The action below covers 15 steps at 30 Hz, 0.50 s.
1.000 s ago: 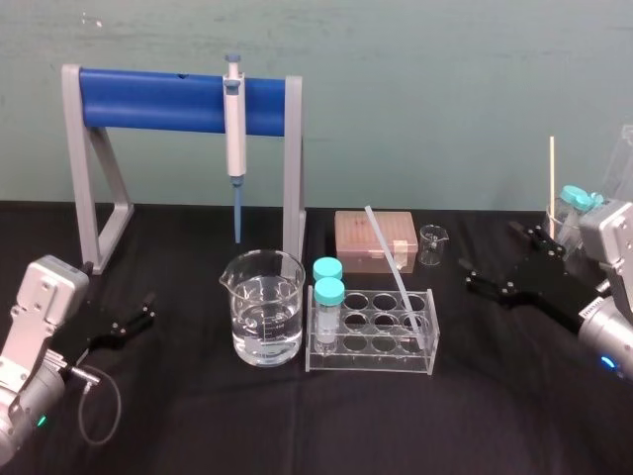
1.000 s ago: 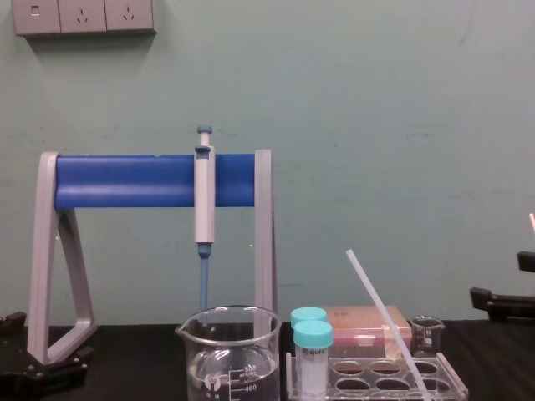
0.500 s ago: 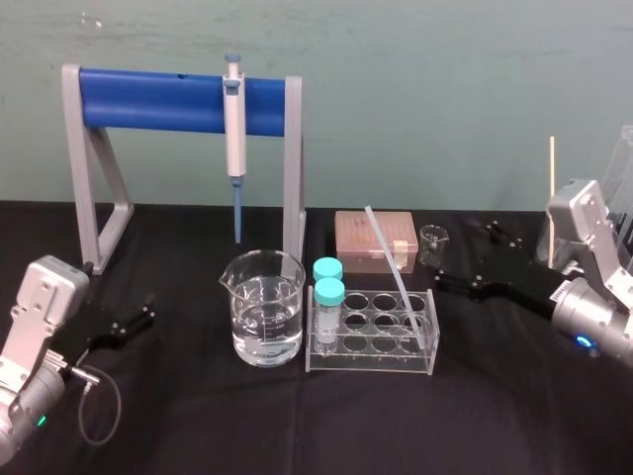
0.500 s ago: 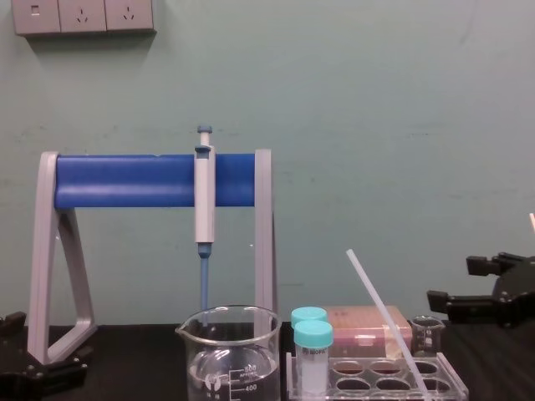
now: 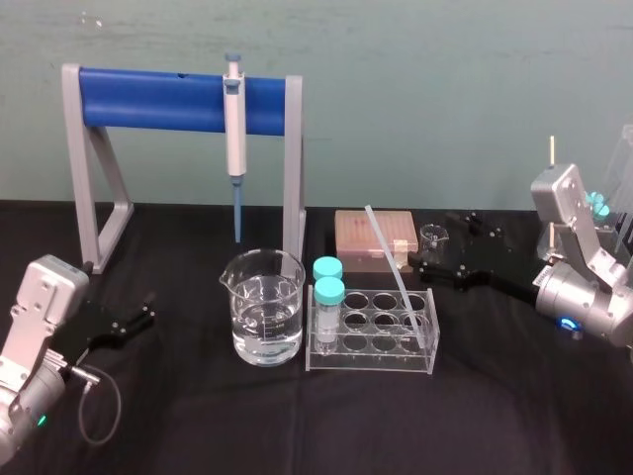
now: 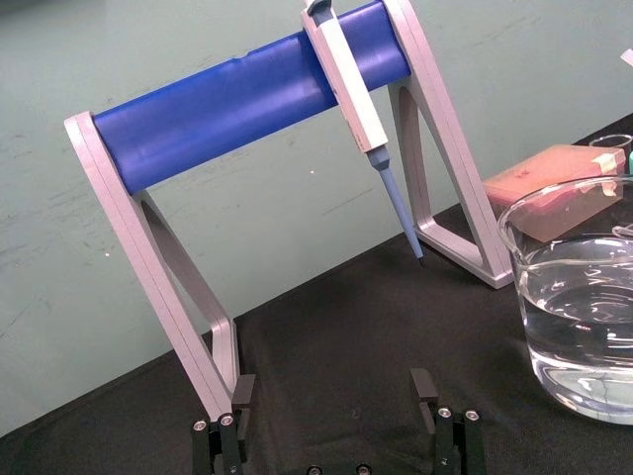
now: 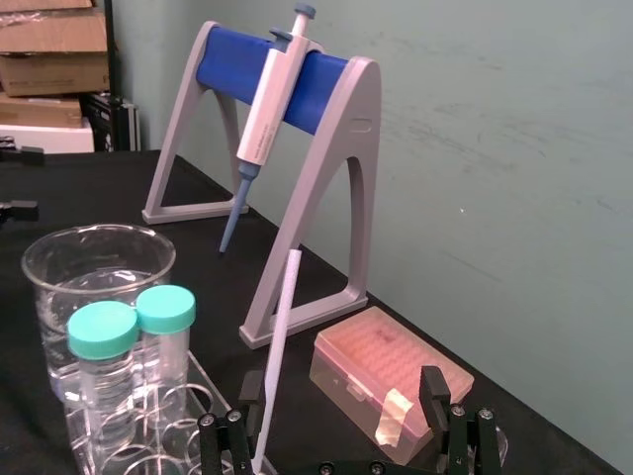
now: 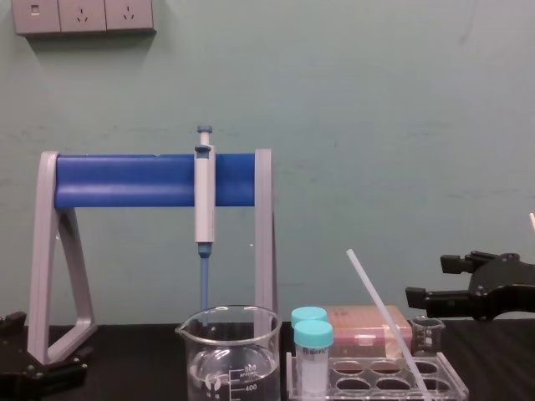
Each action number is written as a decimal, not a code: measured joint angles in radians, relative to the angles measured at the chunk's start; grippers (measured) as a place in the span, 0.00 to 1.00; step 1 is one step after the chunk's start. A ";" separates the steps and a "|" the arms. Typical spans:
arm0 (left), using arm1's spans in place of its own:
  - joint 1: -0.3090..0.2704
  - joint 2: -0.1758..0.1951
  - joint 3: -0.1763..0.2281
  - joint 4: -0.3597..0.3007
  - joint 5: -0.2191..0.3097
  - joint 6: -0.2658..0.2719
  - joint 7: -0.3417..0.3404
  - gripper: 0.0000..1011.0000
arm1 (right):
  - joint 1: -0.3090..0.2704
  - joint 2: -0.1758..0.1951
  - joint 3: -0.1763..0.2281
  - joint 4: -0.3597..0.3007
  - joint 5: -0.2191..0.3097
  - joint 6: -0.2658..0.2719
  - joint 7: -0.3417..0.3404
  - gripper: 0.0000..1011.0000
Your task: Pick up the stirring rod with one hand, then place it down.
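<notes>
Right gripper (image 5: 440, 242): hangs with fingers spread wide, clamped on nothing. Just ahead, close by 1 finger: stirring rod (image 5: 394, 267), leaning in a clear rack (image 5: 368, 362) set lower and ahead. Looks like the approach step, with no grasp yet. Calls next for a short advance to straddle the rod, then closing. Left gripper (image 5: 148, 309): parked well apart, fingers open.

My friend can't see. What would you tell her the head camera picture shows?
The open right gripper hovers close beside the stirring rod, which leans in a clear rack. Left of it stand a beaker of water and a pipette stand; the open left gripper rests at far left.
</notes>
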 joint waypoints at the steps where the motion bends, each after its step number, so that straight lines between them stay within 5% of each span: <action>1: 0.000 0.000 0.000 0.000 0.000 0.000 0.000 0.99 | 0.000 0.000 0.000 0.000 0.000 0.000 0.000 0.99; 7: 0.000 0.000 0.000 0.000 0.000 0.000 0.000 0.99 | 0.077 -0.050 0.000 0.137 0.006 -0.026 0.055 0.99; 15: 0.000 0.000 0.000 0.000 0.000 0.000 0.000 0.99 | 0.139 -0.092 -0.009 0.242 0.006 -0.048 0.105 0.99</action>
